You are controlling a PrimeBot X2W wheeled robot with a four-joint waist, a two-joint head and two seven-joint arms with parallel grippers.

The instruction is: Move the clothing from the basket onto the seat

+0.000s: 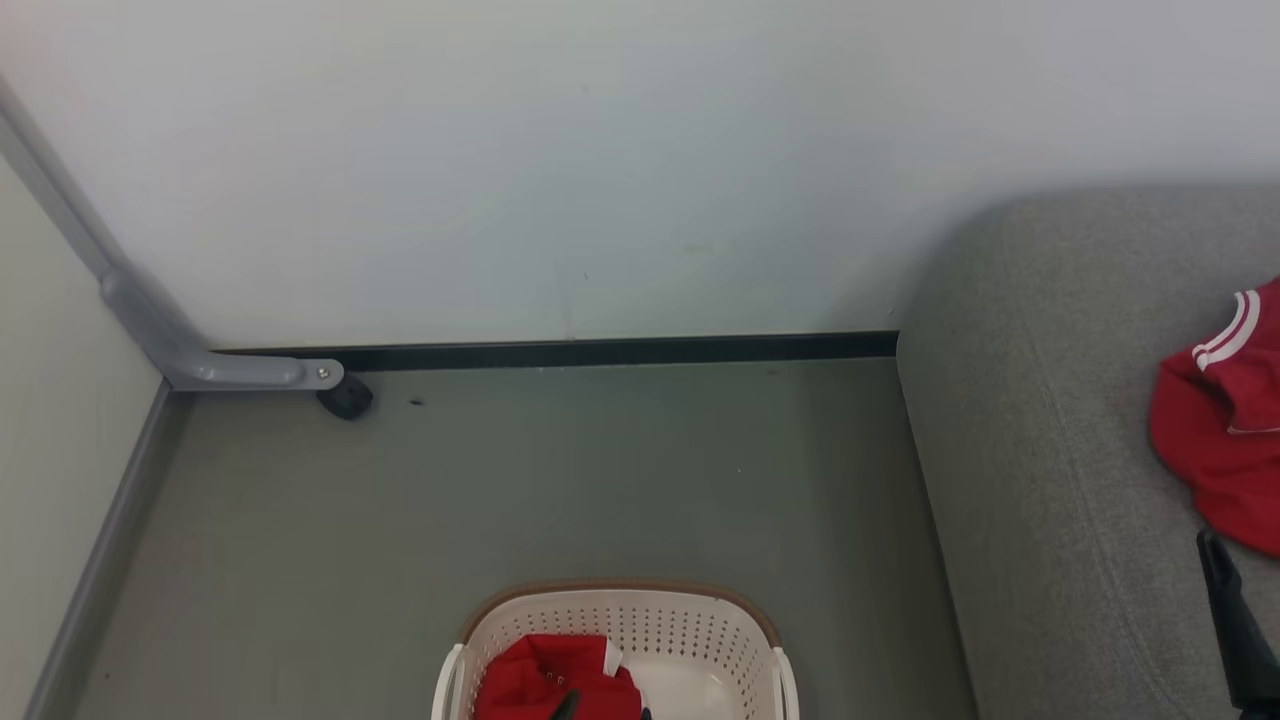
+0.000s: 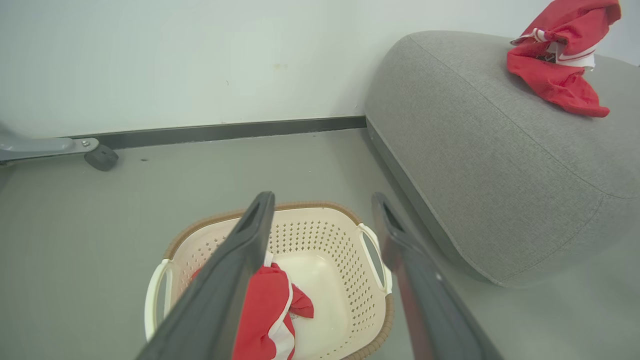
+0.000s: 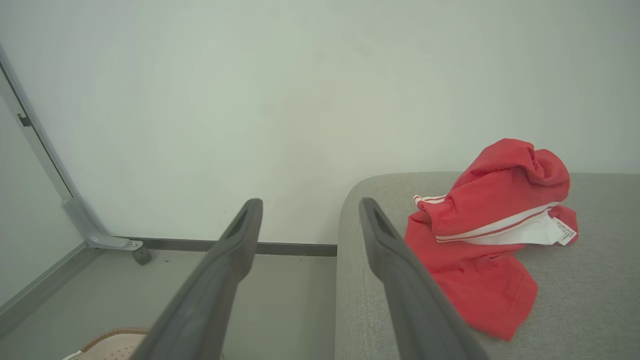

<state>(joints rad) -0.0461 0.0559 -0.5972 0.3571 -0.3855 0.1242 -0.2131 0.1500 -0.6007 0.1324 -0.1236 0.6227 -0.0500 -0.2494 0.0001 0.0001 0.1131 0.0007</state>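
The cream basket (image 1: 690,630) stands on the floor at the bottom middle of the head view. One piece of red clothing (image 1: 545,680) lies bunched in its left half. My left gripper (image 2: 325,200) hangs open above the basket (image 2: 330,235), nothing between its fingers, with the red clothing (image 2: 265,305) just below its left finger. On the right is the grey seat (image 1: 1040,450), and a second red garment with white stripes (image 1: 1215,420) lies crumpled on it. My right gripper (image 3: 310,205) is open and empty over the seat's left edge (image 3: 360,300), just left of that garment (image 3: 490,235).
A white wall with a dark baseboard (image 1: 600,352) runs behind the basket. A grey metal frame leg with a black caster (image 1: 345,397) sits in the back left corner. Grey floor (image 1: 500,480) lies between the wall, the basket and the seat.
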